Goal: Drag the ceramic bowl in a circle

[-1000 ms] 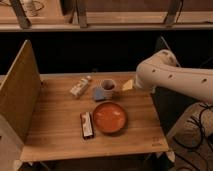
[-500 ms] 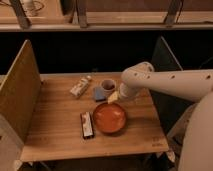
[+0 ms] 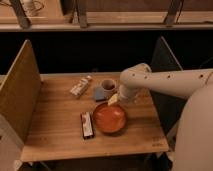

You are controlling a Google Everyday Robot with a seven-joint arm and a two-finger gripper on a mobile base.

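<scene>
The ceramic bowl (image 3: pixel 109 119), a wide, shallow orange-red dish, sits on the wooden table (image 3: pixel 55 120) a little right of centre, near the front. My arm reaches in from the right and bends down over the table. The gripper (image 3: pixel 114 99) hangs at the bowl's far rim, with its pale yellowish tip pointing down. It looks open, and nothing shows between its jaws. I cannot tell whether it touches the rim.
A small white mug (image 3: pixel 107 86) stands just behind the bowl, with a blue pad (image 3: pixel 98 94) beside it. A white packet (image 3: pixel 80 86) lies further left. A dark bar (image 3: pixel 87 125) lies left of the bowl. Upright panels flank the table on the left (image 3: pixel 20 90) and right (image 3: pixel 167 62).
The arm has swung left and forward across the table. The gripper has come from beside the mug down towards the bowl's far rim. The bowl has not moved.
</scene>
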